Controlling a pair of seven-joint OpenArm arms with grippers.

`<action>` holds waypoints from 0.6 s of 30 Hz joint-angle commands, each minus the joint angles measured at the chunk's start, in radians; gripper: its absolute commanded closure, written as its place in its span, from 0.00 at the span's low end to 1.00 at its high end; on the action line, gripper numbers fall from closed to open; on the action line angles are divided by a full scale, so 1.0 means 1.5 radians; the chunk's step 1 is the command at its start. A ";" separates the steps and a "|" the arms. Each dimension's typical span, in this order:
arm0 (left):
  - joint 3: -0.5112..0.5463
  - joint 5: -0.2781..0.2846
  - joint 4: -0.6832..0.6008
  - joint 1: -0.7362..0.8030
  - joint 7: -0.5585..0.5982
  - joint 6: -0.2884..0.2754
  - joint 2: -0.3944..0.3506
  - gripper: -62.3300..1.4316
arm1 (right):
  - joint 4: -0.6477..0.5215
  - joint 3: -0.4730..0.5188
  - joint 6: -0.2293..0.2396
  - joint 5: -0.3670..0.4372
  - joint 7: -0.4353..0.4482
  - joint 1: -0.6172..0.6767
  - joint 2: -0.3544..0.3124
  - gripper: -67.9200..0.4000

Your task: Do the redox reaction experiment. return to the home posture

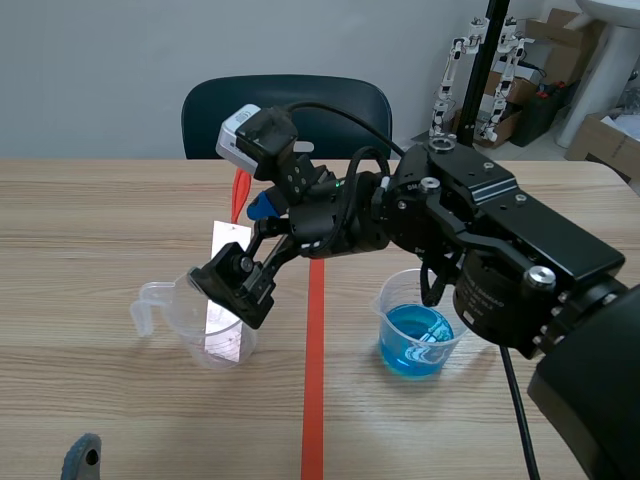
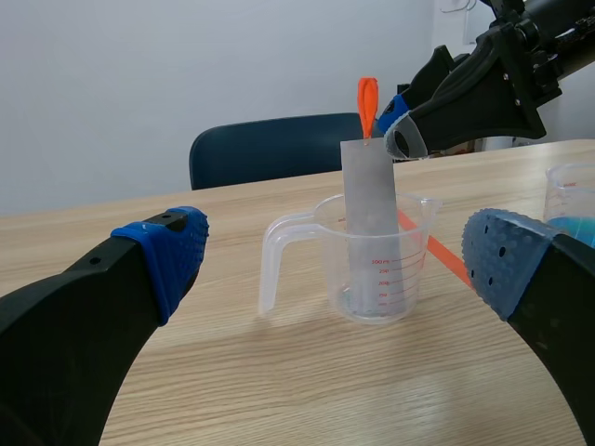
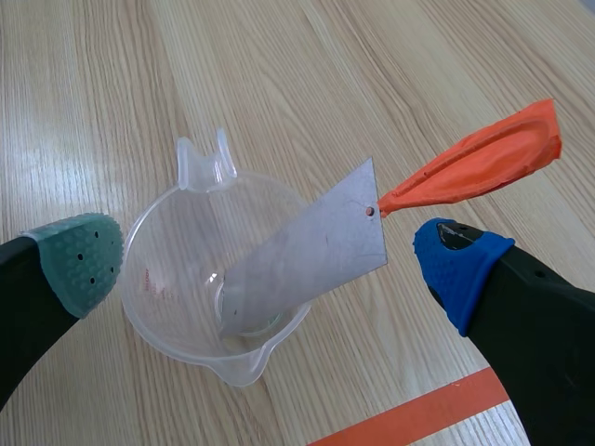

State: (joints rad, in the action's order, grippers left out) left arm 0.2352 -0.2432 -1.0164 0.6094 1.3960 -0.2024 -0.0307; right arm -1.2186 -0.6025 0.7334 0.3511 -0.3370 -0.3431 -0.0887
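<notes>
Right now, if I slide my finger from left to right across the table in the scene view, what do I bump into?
Clear plastic measuring cup with a handle, a grey metal strip standing in it → orange-red tape line → clear plastic cup of blue liquid.

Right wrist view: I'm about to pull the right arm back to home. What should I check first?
1. Right gripper open: ok, its fingers stand apart on either side of the cup.
2. Metal strip free of the fingers: ok, it leans tilted inside the clear measuring cup.
3. Orange tag clear of the blue pad: cannot tell, they lie very close.
4. Cup upright on the table: ok.
5. Beaker of blue liquid upright: ok; its clearance under the right arm: cannot tell.
6. Left gripper open and holding nothing: ok.
</notes>
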 commanded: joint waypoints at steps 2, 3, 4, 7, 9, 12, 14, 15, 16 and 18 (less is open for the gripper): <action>0.001 0.002 -0.012 0.005 0.012 -0.002 -0.002 0.07 | -0.031 0.005 0.008 0.010 0.016 -0.015 0.008 0.00; 0.001 0.002 -0.012 0.005 0.012 -0.002 -0.002 0.07 | -0.039 0.006 0.008 0.010 0.016 -0.015 0.008 0.00; 0.001 0.002 -0.012 0.005 0.012 -0.002 -0.002 0.07 | -0.048 0.006 0.008 0.010 0.016 -0.015 0.007 0.00; 0.001 0.002 -0.012 0.005 0.012 -0.001 -0.009 0.07 | -0.073 0.010 0.008 0.010 0.024 -0.017 0.008 0.00; 0.001 0.002 -0.012 0.005 0.016 -0.001 -0.025 0.07 | -0.091 0.015 -0.008 0.010 0.047 -0.017 0.008 0.00; 0.001 0.005 -0.012 0.006 0.020 -0.002 -0.061 0.07 | -0.118 0.022 -0.028 0.010 0.066 -0.017 0.008 0.00; 0.001 0.005 -0.012 0.008 0.028 -0.005 -0.092 0.07 | -0.135 0.022 -0.034 0.010 0.075 -0.017 0.008 0.00; 0.001 0.005 -0.012 0.008 0.037 -0.015 -0.106 0.07 | -0.142 0.022 -0.042 0.010 0.075 -0.017 0.008 0.00; 0.001 0.005 -0.012 0.008 0.042 -0.027 -0.124 0.07 | -0.151 0.022 -0.054 0.010 0.075 -0.017 0.008 0.00; 0.001 0.005 -0.012 0.011 0.050 -0.036 -0.162 0.07 | -0.166 0.022 -0.080 0.010 0.076 -0.017 0.008 0.00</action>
State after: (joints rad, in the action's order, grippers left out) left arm 0.2333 -0.2428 -1.0164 0.6125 1.4513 -0.2569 -0.2501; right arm -1.4479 -0.5716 0.6243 0.3515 -0.2401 -0.3431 -0.0879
